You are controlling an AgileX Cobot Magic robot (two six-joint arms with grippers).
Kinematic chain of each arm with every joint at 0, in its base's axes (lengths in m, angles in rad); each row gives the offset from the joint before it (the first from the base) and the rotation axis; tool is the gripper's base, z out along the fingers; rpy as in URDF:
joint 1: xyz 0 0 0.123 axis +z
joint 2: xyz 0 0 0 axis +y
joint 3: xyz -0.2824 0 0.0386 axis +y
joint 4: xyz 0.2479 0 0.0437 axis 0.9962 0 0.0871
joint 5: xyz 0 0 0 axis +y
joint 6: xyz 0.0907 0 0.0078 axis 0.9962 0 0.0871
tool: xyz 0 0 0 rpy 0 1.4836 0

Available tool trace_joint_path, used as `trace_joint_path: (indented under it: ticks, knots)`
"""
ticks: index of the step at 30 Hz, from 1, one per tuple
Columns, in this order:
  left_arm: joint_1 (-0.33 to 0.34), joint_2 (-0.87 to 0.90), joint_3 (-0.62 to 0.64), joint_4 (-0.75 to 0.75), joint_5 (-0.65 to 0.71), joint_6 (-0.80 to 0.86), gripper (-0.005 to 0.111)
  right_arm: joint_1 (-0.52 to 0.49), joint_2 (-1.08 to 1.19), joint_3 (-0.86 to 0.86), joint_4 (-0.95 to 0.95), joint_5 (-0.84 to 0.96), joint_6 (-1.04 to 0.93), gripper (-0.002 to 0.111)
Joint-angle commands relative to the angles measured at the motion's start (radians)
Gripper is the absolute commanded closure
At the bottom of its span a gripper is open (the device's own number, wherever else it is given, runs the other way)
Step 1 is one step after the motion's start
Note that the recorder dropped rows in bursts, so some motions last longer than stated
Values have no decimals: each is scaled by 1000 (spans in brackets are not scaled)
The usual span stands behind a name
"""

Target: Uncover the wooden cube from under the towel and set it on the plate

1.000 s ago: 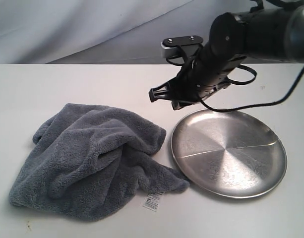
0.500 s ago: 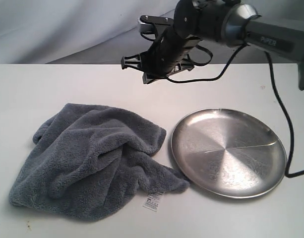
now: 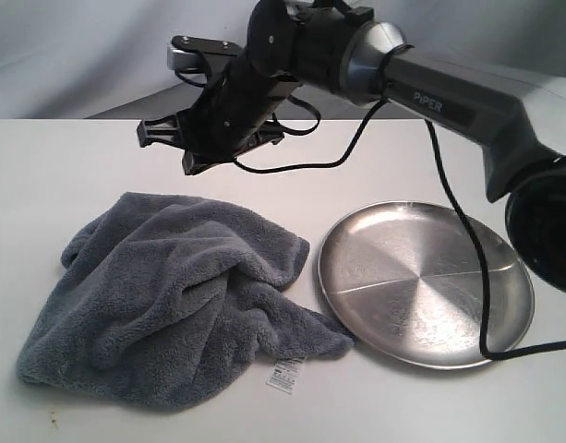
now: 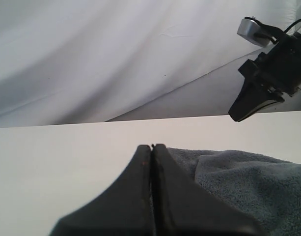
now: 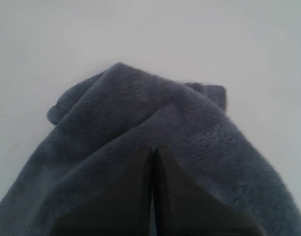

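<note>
The blue-grey towel [image 3: 172, 295] lies crumpled on the left of the white table, its white label [image 3: 284, 374] at the near edge. The wooden cube is hidden; no part of it shows. The silver plate [image 3: 426, 281] sits bare to the right of the towel. My right gripper [image 3: 162, 148] has reached across and hovers above the towel's far edge, jaws shut and holding nothing; in its wrist view the shut gripper [image 5: 153, 148] hangs over the towel [image 5: 140, 108]. My left gripper [image 4: 151, 146] is shut and holds nothing, high beside the towel [image 4: 238, 182].
A black cable [image 3: 467, 240] from the right arm drapes across the plate's right side. A pale cloth backdrop [image 3: 98, 55] rises behind the table. The right gripper [image 4: 248, 103] shows in the left wrist view.
The right arm has swung left, from over the plate's far rim to above the towel's far edge, jaws staying shut. Towel and plate have not moved.
</note>
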Motion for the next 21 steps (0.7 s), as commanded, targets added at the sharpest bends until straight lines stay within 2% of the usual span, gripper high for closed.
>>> trace_joint_path:
  ticks: [1,21]
  knots:
    - [-5,-4,4,-2,-2,-3,107,46,-6,-6,10,52,-32,108]
    - [-5,-4,4,-2,-2,-3,107,312,-94,-5,-56,271,-99,108]
